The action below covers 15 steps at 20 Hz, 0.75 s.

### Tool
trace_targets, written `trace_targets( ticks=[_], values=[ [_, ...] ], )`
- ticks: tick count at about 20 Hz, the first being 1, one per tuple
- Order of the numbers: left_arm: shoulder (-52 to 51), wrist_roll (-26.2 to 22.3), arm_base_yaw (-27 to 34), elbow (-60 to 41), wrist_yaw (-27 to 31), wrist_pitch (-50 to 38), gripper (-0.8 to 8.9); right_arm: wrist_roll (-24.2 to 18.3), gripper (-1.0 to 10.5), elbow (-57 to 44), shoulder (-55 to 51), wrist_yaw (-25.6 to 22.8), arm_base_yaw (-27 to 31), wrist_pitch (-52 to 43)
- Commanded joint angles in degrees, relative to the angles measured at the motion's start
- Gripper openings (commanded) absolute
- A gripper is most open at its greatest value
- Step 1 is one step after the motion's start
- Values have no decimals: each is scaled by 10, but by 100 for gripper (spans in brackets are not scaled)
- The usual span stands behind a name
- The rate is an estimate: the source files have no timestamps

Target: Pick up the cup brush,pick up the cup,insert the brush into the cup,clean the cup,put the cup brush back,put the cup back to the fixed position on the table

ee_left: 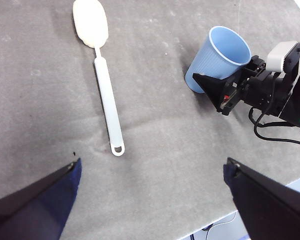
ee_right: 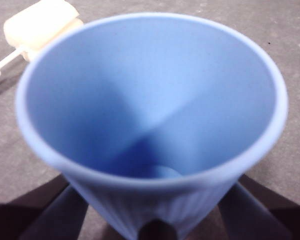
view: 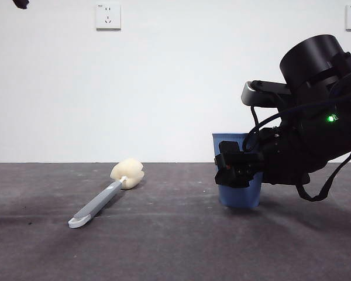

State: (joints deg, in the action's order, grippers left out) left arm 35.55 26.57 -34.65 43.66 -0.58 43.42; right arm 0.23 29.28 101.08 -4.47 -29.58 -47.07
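Observation:
The blue ribbed cup (view: 238, 198) stands upright on the table (view: 164, 252) at the right. My right gripper (view: 237, 170) reaches in from the right, partly closed around the cup, one jaw on each side of its body. In the right wrist view the cup (ee_right: 150, 100) fills the picture, mouth toward the camera. The cup brush (view: 102, 199) lies flat at centre left, its cream sponge head (view: 127, 174) farther back and its looped tip nearer. My left gripper (ee_left: 153, 162) hangs high over the table, open and empty, with the brush (ee_left: 107, 105) and cup (ee_left: 225, 50) below it.
The left arm shows only as a black tip (view: 20, 3) at the top left corner. A white wall with two sockets (view: 108, 16) stands behind the table. The table's edge (ee_left: 250, 206) runs close to the right arm.

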Motion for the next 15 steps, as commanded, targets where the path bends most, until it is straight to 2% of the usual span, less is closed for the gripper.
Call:
trace_targets(
  ticks=[1,7,9,12,15],
  values=[
    [-1,-9,-1,-3,3,-1,479,4,449,-10,16,1,1,38],
    [-1,-9,-1,-3,3,0,480,4,451,-10,13,1,0,40],
    [-1,-9,-1,-3,3,2,479,17,450,-10,1,1,-1,56],
    [-1,-9,-1,-3,3,5,479,19,449,-10,-42,2,-5,120],
    [-1,-9,-1,-3,3,5,479,19,448,-10,-125,3,-6,223]
  ],
)
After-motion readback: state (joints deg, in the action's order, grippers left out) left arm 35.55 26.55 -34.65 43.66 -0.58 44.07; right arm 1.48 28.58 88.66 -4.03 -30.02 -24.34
